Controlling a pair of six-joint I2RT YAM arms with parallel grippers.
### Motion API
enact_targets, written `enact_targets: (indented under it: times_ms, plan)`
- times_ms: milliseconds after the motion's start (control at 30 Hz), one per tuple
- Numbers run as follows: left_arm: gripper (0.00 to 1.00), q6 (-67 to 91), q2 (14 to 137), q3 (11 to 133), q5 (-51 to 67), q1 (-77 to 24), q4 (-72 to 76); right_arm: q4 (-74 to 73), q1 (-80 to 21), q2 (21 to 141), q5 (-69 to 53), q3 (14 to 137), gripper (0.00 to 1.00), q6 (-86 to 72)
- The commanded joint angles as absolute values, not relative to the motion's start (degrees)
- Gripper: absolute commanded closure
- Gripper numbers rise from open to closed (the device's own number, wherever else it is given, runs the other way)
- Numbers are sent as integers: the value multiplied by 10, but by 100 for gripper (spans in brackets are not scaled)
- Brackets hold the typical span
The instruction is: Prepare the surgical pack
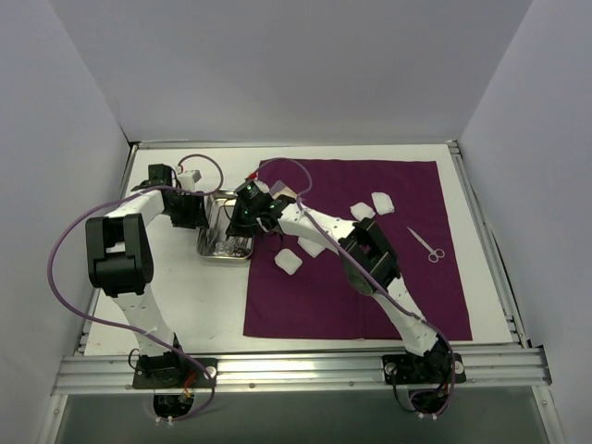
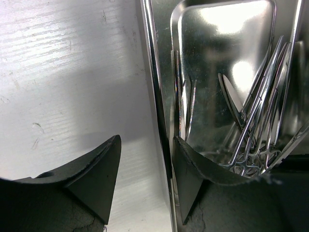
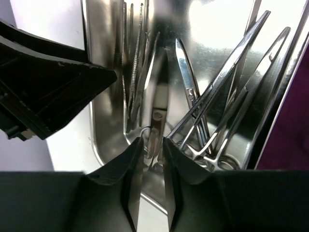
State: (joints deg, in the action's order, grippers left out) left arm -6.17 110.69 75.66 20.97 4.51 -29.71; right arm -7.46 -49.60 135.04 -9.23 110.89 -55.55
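Right wrist view: the right gripper (image 3: 153,141) hangs low inside the steel tray (image 3: 101,140). Its two fingers are drawn nearly together, with only a narrow slot between them. One thin instrument (image 3: 157,104) stands in that slot, handle end at the tips and blurred. Whether the fingers are pinching it or merely flanking it cannot be told. Beside it, more slim instruments (image 3: 227,72) lie fanned across the tray floor, handles toward the camera and tips toward the far wall.

In the left wrist view, the left gripper (image 2: 147,139) straddles the tray's left wall with its jaws spread. One finger is outside over the white table (image 2: 63,72) and the other is inside the tray. A gap shows between the outer finger and the rim, so the gripper is not clamped on it. The inner finger sits close against the wall.

Seen from the top external camera, the dark purple cloth (image 1: 370,287) spreads flat to the right of the tray, its left edge meeting the tray's right side. It is not clear whether the tray overlaps the cloth. Two white gauze pads (image 1: 289,263) lie on the cloth just right of the tray, and two more lie farther right. A pair of scissors (image 1: 428,246) rests alone on the cloth — well apart from the tray, toward the cloth's right edge.
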Motion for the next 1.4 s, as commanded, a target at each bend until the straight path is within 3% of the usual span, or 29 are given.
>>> enact_targets:
  times_ms: [0,300,400,600,667,700,800,933,1067,1367]
  plan:
    - [44,-62,1107,769,209,47,-283,-94,-498,1360,-91,1126,80,-559]
    - [43,-62,1103,768,209,47,-282,-96,-497,1356,-90,1128,76,-549]
    - [44,-63,1101,768,210,47,-282,-125,-499,1350,-65,1180,75,-513]
    - [44,-63,1100,768,210,47,-282,-189,-483,1278,-13,1345,65,-213]
    - [44,-62,1098,767,211,47,-283,-177,-455,1225,-45,1291,52,-136]
    - [44,-63,1097,768,211,47,-283,-159,-404,1173,-71,1258,52,-122]
    - [44,-64,1096,771,212,47,-286,-173,-268,1094,-145,1129,55,-55]
    - [44,-66,1088,767,212,47,-286,-173,-135,1013,-128,984,59,84]
    - [44,-69,1085,764,211,47,-283,-169,-92,941,-120,823,59,262]
    - [44,-71,1095,769,213,47,-284,-374,101,976,-137,777,60,393]
